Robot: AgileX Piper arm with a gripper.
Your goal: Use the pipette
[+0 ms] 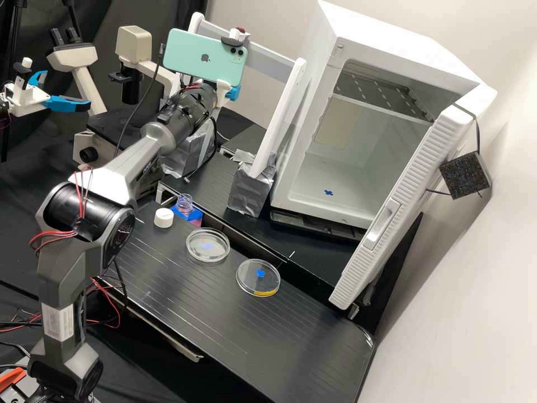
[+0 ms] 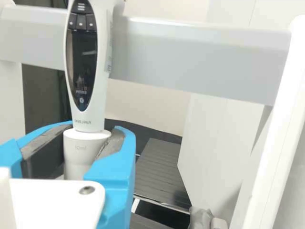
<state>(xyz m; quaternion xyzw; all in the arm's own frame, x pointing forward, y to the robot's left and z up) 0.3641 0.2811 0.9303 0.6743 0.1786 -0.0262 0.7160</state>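
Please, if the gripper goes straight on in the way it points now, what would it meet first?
The pipette first: its white lower part sits right in the mouth of the gripper. Past it, the grey crossbar might come next, but its height and depth are unclear.

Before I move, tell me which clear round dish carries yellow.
The clear round dish farther from the white round cap: it bears a yellow strip; the other clear dish has none.
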